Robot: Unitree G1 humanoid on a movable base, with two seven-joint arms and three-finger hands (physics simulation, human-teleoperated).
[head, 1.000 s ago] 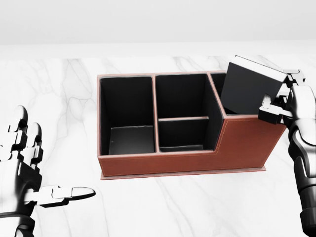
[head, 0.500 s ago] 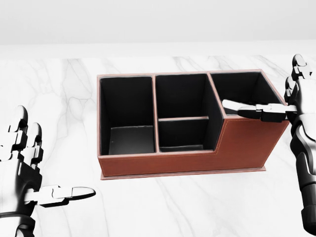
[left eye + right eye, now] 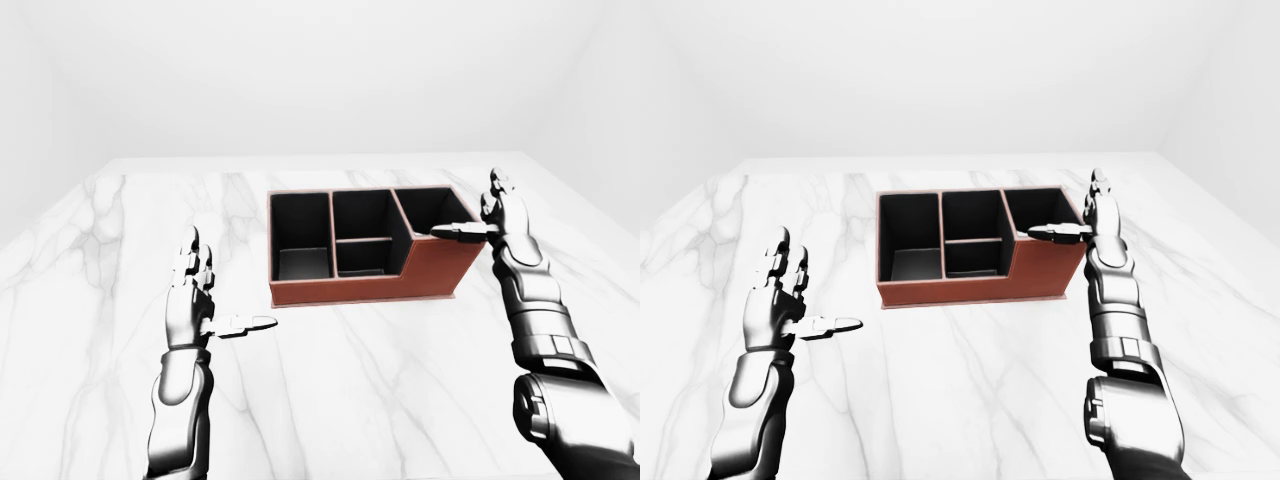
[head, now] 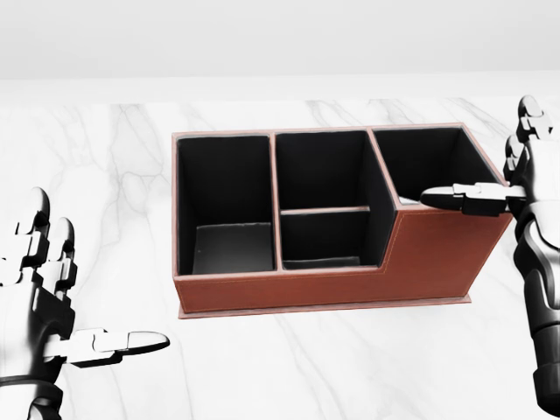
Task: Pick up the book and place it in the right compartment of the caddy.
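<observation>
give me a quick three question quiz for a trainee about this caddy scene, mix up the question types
1. True or false: the right hand is closed around a book.
2. Where does the left hand sit in the head view? A) over the caddy B) at the lower left, above the marble table C) inside the left compartment
3. Fill in: the middle section of the caddy is split by a ____ into two pockets.

Key:
1. False; its fingers are spread and one reaches over the right compartment, with the book's white edge showing inside it.
2. B
3. divider
</observation>
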